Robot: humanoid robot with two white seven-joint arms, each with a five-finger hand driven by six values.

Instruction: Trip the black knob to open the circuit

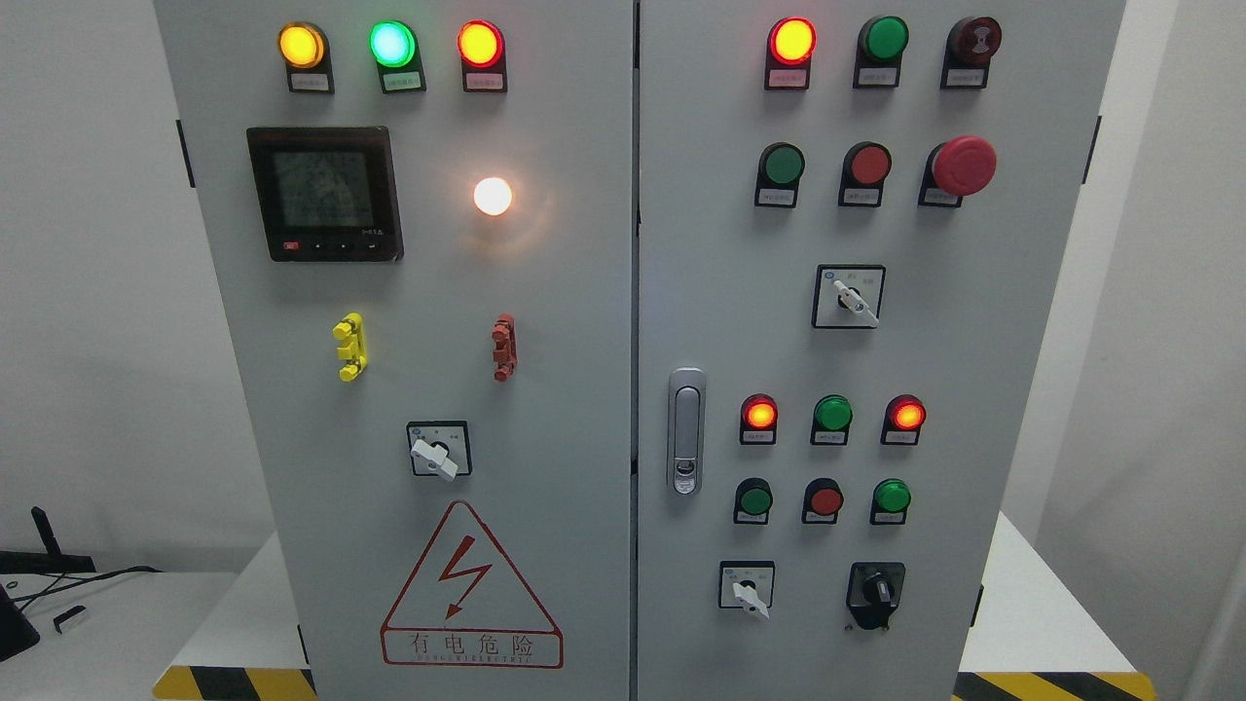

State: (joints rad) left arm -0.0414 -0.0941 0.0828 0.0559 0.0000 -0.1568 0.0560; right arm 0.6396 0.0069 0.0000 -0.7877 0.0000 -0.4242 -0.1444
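No robot hand shows in the head view, so neither its spread nor its place relative to the black knob [875,590] can be told. The black knob sits low on the right door of the grey cabinet [545,389], just right of a white selector switch [748,590] and below a green button [891,498]. The door handle [686,430] stands to its upper left.

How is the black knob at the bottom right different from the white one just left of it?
The black knob is dark on a black plate, while the white knob sits on a white-faced plate with a black border. The black knob's handle points roughly straight up and down; the white knob's handle tilts toward the lower right. Both are rotary switches in the bottom row of the right door.
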